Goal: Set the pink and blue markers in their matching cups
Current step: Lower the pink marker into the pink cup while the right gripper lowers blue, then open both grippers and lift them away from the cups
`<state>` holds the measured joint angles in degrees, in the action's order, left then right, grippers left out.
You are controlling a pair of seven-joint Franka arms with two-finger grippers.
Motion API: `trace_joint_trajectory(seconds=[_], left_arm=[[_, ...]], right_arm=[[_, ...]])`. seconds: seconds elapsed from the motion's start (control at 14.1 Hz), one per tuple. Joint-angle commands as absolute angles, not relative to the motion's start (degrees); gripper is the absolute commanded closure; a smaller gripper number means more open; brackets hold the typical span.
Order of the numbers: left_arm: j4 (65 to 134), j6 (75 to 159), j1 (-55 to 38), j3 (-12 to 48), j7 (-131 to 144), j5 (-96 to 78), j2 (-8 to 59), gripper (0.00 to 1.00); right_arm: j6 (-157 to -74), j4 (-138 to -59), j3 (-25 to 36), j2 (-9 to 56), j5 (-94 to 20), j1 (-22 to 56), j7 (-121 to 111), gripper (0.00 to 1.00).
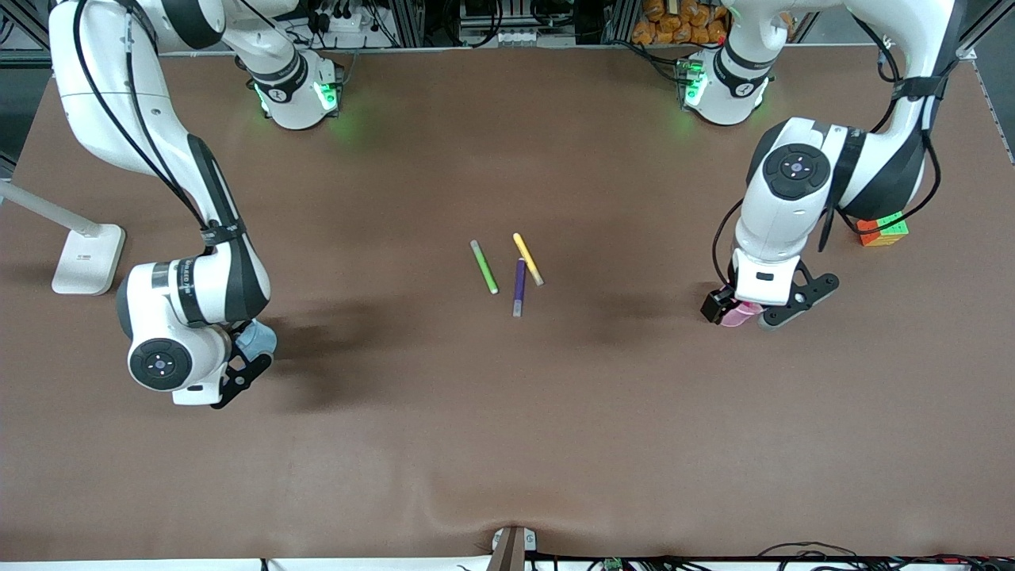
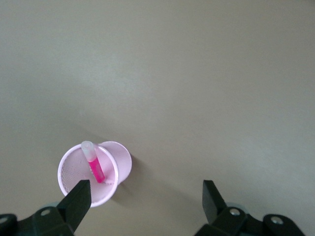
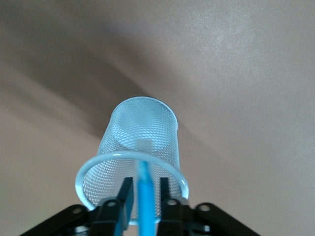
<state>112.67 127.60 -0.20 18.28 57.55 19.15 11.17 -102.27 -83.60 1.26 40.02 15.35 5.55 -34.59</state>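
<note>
The light pink cup (image 1: pixel 741 315) stands toward the left arm's end of the table. In the left wrist view the pink cup (image 2: pixel 123 158) holds the pink marker (image 2: pixel 96 168), which leans inside with its pale tip up. My left gripper (image 1: pixel 749 311) (image 2: pixel 146 194) is open over it and holds nothing. The pale blue mesh cup (image 1: pixel 258 339) (image 3: pixel 147 123) stands toward the right arm's end. My right gripper (image 1: pixel 250 358) (image 3: pixel 145 189) is just above its rim, opening around the blue marker (image 3: pixel 144 201), whose greyish tip reaches down into the cup.
A green pen (image 1: pixel 484 267), a yellow pen (image 1: pixel 528 258) and a dark purple pen (image 1: pixel 519 287) lie together mid-table. A coloured cube (image 1: pixel 882 230) sits under the left arm. A white stand (image 1: pixel 87 258) is at the right arm's end.
</note>
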Motion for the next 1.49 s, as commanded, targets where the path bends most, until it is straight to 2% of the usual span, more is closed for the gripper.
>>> trace_joint_trajectory(seconds=[0.0,0.5,0.71,0.85,0.92,0.99,1.21,1.42], left_arm=[[106.28,120.88,0.00,18.63,50.92,14.35,12.74,0.00],[89.94,98.65,1.23,18.20,33.86,8.62,11.87,0.00],[85.44,93.36,3.94,17.75,25.60,7.39,10.64,0.00],[82.46,89.41,6.31,17.67,21.64,5.98,10.02,0.00],[81.22,87.64,7.72,18.10,20.32,5.54,9.93,0.00],[80.78,87.11,8.17,18.28,19.17,5.80,9.84,0.00],[80.07,86.22,8.53,17.41,13.83,5.10,6.25,0.00],[80.95,83.34,4.15,8.21,4.51,3.88,2.12,0.00]], right_arm=[[-102.31,-83.50,0.88,40.17,15.56,5.36,-33.66,0.55],[-101.25,-83.06,0.88,39.38,15.56,5.10,-34.28,0.51],[-97.92,-82.36,0.70,37.80,15.29,5.19,-34.28,0.43],[-95.55,-82.18,0.70,36.13,13.37,5.01,-34.19,0.30],[-94.84,-82.09,0.79,34.90,12.05,5.01,-34.28,0.11],[-94.57,-82.09,0.70,33.50,11.69,4.84,-34.54,0.00],[-94.40,-82.09,0.70,28.23,10.73,5.01,-35.33,0.00],[-93.43,-82.09,1.84,23.04,6.43,4.57,-34.02,0.00]])
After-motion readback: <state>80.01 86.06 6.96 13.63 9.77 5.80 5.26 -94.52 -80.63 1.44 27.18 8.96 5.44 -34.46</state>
